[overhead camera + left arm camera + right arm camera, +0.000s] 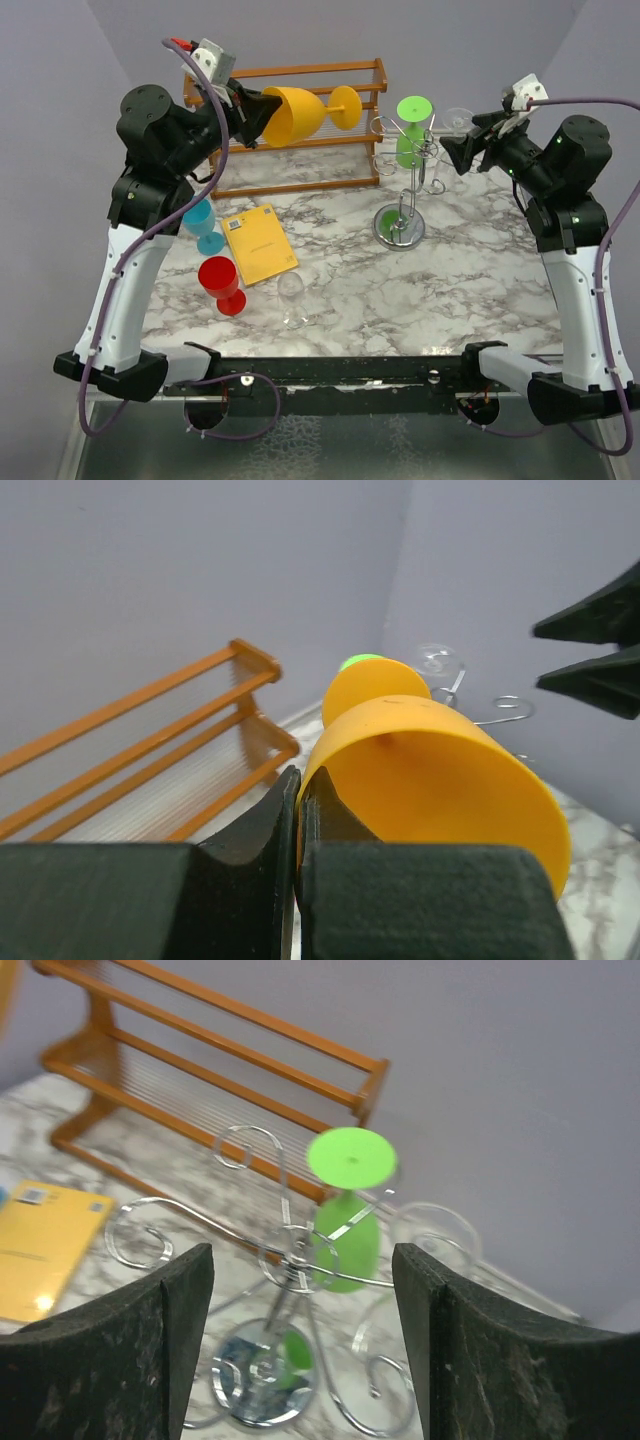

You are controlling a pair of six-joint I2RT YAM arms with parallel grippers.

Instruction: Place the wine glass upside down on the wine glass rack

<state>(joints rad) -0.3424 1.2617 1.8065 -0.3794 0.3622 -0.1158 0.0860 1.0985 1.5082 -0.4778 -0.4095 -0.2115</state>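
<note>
The left gripper is clenched on the rim of the orange wine glass. The glass is lifted above the table and lies on its side, with its stem and foot pointing toward 3 o'clock in the top view. Just behind it, at 12 o'clock, stands the brown wooden rack.

The right gripper is released; its jaws stand wide apart and grasp nothing. It hangs in the air close to the top of the wine glass rack, which is at its 9 o'clock. The orange glass is close to this rack, at the rack's 10 o'clock.

A green glass hangs upside down on the wire arms. At 8 o'clock on the table are a blue glass, a red glass, a clear glass and a yellow booklet.
</note>
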